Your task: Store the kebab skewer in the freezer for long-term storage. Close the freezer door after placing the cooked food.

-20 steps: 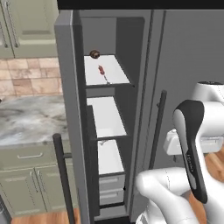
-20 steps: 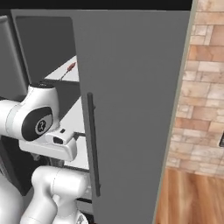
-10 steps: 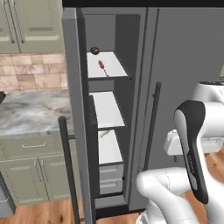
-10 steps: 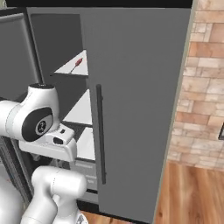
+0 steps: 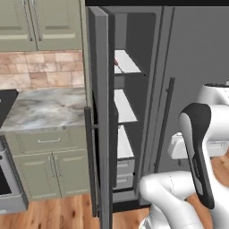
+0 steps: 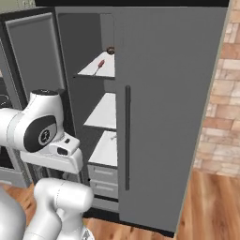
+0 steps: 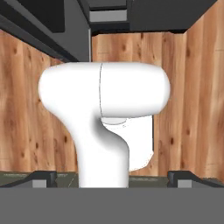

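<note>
Pointing down at the wooden floor [image 7: 197, 109], the pincer [image 7: 112, 177] has its two dark tips spread wide and holds nothing. Beyond the folded arm, the freezer door [image 5: 99, 116] stands partly open, edge-on in the left base view, its long dark handle [image 5: 91, 161] facing out. Inside the freezer [image 6: 101, 117], the kebab skewer [image 6: 100, 64] lies on the top white shelf [image 6: 105, 70], with a small dark brown lump [image 6: 110, 49] farther back on that shelf.
</note>
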